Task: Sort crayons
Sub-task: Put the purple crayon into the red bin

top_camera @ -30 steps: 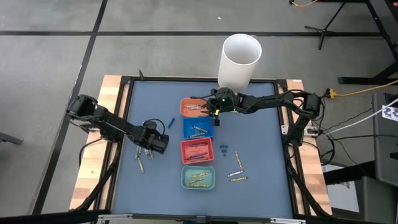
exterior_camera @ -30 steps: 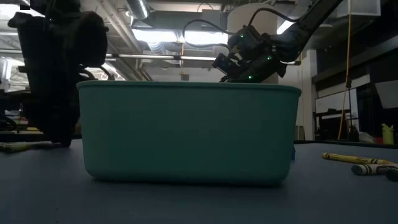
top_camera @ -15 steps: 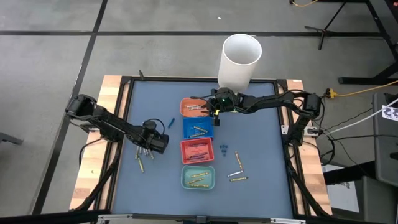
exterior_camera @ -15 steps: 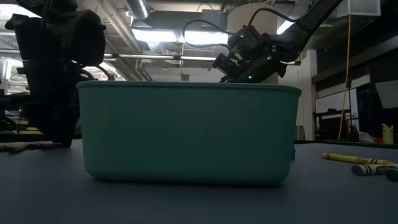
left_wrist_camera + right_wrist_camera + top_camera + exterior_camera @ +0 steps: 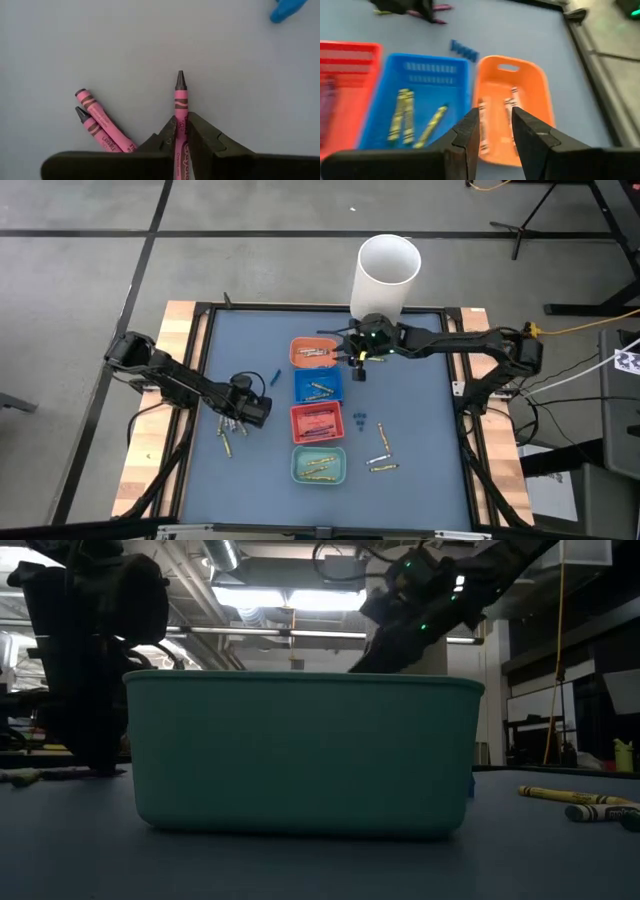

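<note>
My left gripper point(image 5: 240, 420) is low over the table's left part, shut on a pink crayon point(image 5: 180, 107). Two more pink crayons point(image 5: 100, 125) lie on the mat beside it, and a blue plastic piece lies farther off. My right gripper point(image 5: 357, 368) is open and empty above the near right corner of the orange tray point(image 5: 512, 107), which holds a few crayons. The blue tray point(image 5: 415, 105) holds yellow crayons. The red tray point(image 5: 316, 422) and the teal tray point(image 5: 319, 464) complete the row. My left gripper pinches the pink crayon's wrapped shaft point(image 5: 179, 120) between its two fingers, and the fingers lie along it. The pointed tip point(image 5: 180, 76) sticks out past the fingertips. Whether the crayon is off the mat, I cannot tell.
A tall white cylinder point(image 5: 385, 275) stands at the table's far edge behind the right arm. Loose yellow crayons point(image 5: 380, 458) and small blue pieces point(image 5: 360, 418) lie right of the trays. More crayons point(image 5: 228, 442) lie near my left gripper. In the low view the teal tray point(image 5: 300, 755) fills the foreground.
My right gripper has risen and gone a little toward the table's right edge, away from the orange tray. My left arm has kept still.
</note>
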